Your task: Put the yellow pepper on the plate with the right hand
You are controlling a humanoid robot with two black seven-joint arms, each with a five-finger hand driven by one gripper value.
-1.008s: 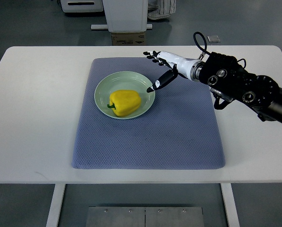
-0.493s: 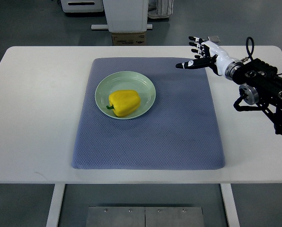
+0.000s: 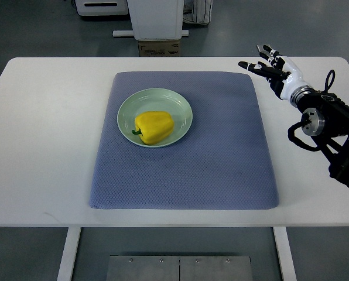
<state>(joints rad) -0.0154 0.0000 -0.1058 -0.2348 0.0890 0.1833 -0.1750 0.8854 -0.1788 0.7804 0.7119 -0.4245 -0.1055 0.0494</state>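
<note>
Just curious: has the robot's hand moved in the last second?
Yes. The right hand has pulled back from the plate rim to the mat's far right corner.

White right hand with black-tipped fingers, silver wrist ring, black forearm of bulky housings, round silver joint disc, looping black cables alongside, small screws on the casing
</note>
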